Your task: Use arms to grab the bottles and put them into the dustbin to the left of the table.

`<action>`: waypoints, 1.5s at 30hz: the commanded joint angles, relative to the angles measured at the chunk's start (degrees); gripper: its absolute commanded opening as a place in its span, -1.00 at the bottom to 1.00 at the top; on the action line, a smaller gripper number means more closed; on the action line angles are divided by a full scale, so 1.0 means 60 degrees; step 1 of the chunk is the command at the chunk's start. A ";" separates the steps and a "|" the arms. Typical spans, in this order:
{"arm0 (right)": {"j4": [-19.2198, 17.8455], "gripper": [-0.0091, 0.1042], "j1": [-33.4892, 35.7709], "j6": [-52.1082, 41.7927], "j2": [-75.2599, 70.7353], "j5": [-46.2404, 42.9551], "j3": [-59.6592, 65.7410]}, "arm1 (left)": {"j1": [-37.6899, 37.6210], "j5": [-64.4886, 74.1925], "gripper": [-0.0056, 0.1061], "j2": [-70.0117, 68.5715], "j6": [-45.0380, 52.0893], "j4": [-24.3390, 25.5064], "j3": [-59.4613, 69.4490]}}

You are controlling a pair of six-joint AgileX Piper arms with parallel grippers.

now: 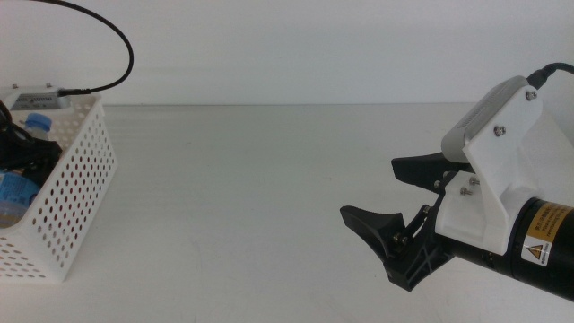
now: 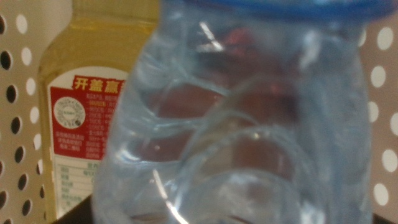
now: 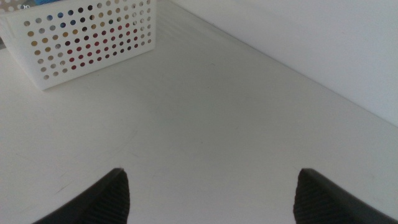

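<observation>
The white perforated dustbin [image 1: 76, 193] stands at the table's left edge; it also shows in the right wrist view [image 3: 87, 37]. My left gripper [image 1: 20, 151] is down inside it, right against the clear blue-capped water bottle [image 2: 242, 143], whose cap [image 1: 36, 121] reaches the rim. The yellow-liquid bottle [image 2: 81, 93] with a red and white label stands behind it against the bin wall. A red blur shows through the water bottle; red also shows through the bin's holes. My right gripper [image 1: 369, 188] is open and empty above the table's right side, also seen in the right wrist view [image 3: 211, 193].
The white table [image 1: 242, 197] stretches between the dustbin and the right arm. A black cable [image 1: 108, 36] loops over the bin's back rim. The grey piece [image 1: 36, 97] in front of the rim is my left wrist camera.
</observation>
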 commanded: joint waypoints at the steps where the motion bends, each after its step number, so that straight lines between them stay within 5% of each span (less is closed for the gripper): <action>1: -0.0025 0.56 0.0021 -0.0049 -0.0180 -0.0739 -0.0208 | -0.0019 -0.0146 -0.02 -0.0606 0.0140 -0.0168 -0.0358; 5: -0.0025 0.56 0.0021 -0.0049 -0.0180 -0.0739 -0.0208 | -0.0019 -0.0078 0.70 -0.0606 0.0232 -0.0148 -0.0358; 6: -0.0025 0.56 0.0021 -0.0049 -0.0180 -0.0739 -0.0208 | -0.0019 0.0059 0.72 -0.0628 0.0232 -0.0160 -0.0358; 18: -0.0025 0.56 0.0021 -0.0049 -0.0180 -0.0739 -0.0208 | -0.0085 0.0256 0.64 -0.2476 -0.0702 0.0038 -0.0368; 26: -0.0025 0.56 0.0021 -0.0049 -0.0180 -0.0739 -0.0208 | -0.1733 -0.0902 0.37 -0.4335 -0.1200 -0.0004 -0.0336; 34: -0.0025 0.56 0.0021 -0.0049 -0.0180 -0.0739 -0.0208 | -0.3436 -0.3313 0.41 -0.6427 -0.2333 0.1051 0.1693; 45: -0.0025 0.56 0.0021 -0.0049 -0.0180 -0.0739 -0.0208 | -0.3947 -0.6027 0.53 -0.8767 -0.2231 0.1055 0.3978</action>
